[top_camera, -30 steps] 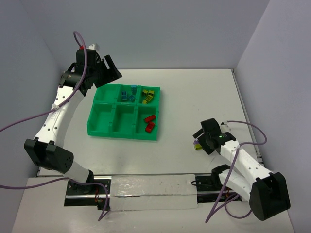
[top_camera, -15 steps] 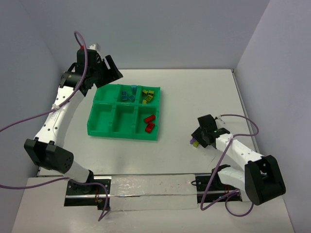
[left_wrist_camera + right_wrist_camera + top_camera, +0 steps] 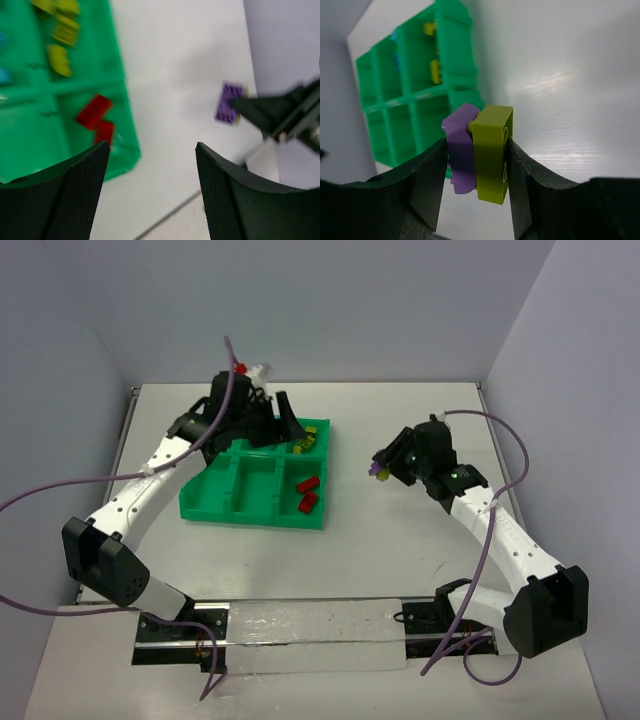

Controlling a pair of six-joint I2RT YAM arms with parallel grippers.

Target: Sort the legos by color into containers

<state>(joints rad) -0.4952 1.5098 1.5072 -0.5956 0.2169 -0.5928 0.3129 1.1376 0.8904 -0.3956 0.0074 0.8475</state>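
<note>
My right gripper (image 3: pixel 384 468) (image 3: pixel 476 150) is shut on a purple brick (image 3: pixel 461 155) stuck to a yellow-green brick (image 3: pixel 491 152), held above the table to the right of the green tray (image 3: pixel 250 515). The purple brick also shows in the left wrist view (image 3: pixel 229 103). My left gripper (image 3: pixel 281 426) (image 3: pixel 152 150) is open and empty, over the tray's back right part. Two red bricks (image 3: pixel 308 493) (image 3: pixel 96 117) lie in the front right compartment. Yellow-green bricks (image 3: pixel 305 443) (image 3: pixel 60 59) lie in the back right one. Cyan bricks (image 3: pixel 4 75) show in the back middle one.
The tray (image 3: pixel 410 75) stands left of centre on the white table. A clear plastic strip (image 3: pixel 310 635) lies along the near edge between the arm bases. Grey walls close in the back and both sides. Purple cables (image 3: pixel 500 435) loop beside both arms.
</note>
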